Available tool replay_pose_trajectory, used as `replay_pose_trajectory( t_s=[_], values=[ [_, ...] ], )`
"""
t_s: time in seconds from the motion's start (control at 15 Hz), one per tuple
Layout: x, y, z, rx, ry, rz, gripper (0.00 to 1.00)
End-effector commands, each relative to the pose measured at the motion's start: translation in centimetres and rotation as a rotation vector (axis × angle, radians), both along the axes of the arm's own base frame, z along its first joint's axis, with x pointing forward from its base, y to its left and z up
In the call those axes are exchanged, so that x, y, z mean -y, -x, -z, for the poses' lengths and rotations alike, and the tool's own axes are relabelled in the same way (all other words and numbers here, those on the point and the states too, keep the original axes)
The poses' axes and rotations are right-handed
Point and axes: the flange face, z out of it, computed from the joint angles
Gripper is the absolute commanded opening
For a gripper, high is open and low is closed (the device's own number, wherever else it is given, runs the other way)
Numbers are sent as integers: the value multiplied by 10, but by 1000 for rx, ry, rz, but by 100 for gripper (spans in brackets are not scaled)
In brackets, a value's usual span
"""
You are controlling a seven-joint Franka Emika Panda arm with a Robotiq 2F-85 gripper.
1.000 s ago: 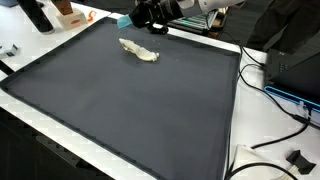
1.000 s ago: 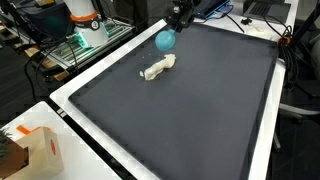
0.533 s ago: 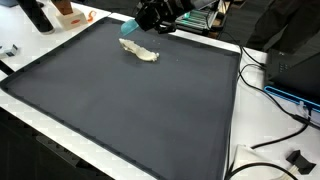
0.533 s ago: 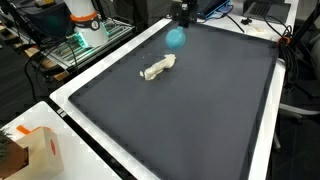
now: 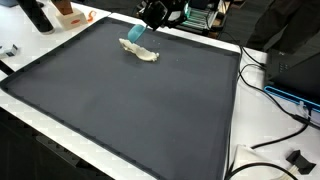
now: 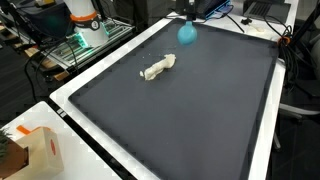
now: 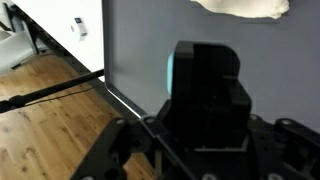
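Teal object (image 6: 187,33) hangs under gripper (image 6: 188,21), apparently clamped; cream piece (image 6: 157,68) well apart.

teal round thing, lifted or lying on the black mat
Lifted: the teal round thing hangs from the hand, clear of the black mat.

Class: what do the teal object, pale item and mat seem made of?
The teal object looks like smooth plastic or rubber: even colour. The pale item may be soft fabric: lumpy, creased outline. The mat seems matte rubber or foam: no shine.

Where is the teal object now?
In both exterior views the teal object hangs in the gripper over the far edge of the mat, near the cream piece.
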Motion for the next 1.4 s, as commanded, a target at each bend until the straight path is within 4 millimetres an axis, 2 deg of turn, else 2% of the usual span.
replay_pose_trajectory(
  t_s=[0.0,0.47,1.07,1.33],
  values=[
    [20,17,-19,-7,-165,-51,25],
    [66,24,-38,-43,-487,-67,25],
    [122,26,-43,-129,-830,7,25],
    [147,23,-39,-138,-974,22,25]
  ],
)
